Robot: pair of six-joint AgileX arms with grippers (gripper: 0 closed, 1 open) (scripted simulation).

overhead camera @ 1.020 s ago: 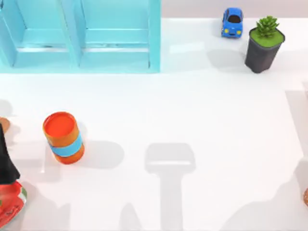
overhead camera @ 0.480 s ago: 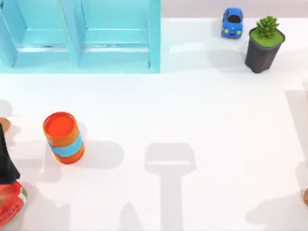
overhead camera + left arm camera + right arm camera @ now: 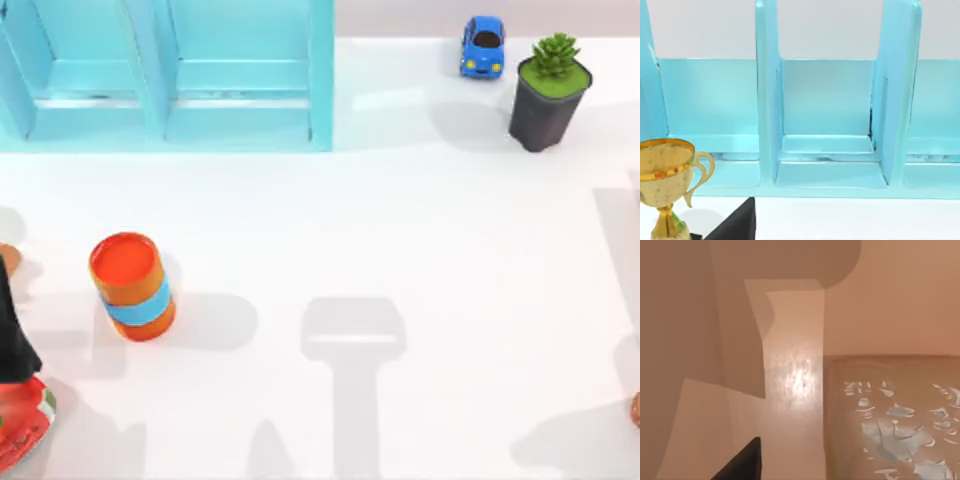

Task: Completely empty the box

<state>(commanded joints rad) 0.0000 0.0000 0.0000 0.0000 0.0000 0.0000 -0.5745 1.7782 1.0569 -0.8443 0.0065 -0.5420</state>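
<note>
Plastic-smooth turquoise walls make up the shelf unit [image 3: 240, 90] at the table's far left, its upright dividers splitting it into square bays with bare floors. On the white table [image 3: 420, 220] an orange barrel [image 3: 132, 286] with a blue band stands near the left side, round and glossy. A blue toy car [image 3: 483, 46] and a spiky green plant [image 3: 549, 90] in a dark tapered pot sit far right, just beside each other. The middle of the table is wide open between them.

Our left arm [image 3: 12, 330] hangs over the left edge above a red, green-rimmed thing [image 3: 22, 425]. Its wrist view shows the left gripper [image 3: 735, 226] as a dark wedge facing the bays, near a shiny gold trophy [image 3: 665, 185]. We cannot tell whether that claw is open or closed.

The right wrist view shows the right gripper [image 3: 742, 462] close against the flat tan walls of the box [image 3: 890, 300], beside a brown slab [image 3: 890, 420] flecked with pale chips. Its state is also unclear to us.

Since a second ago, the shadow at the near right has shrunk toward the right edge; everything else has stayed put.
</note>
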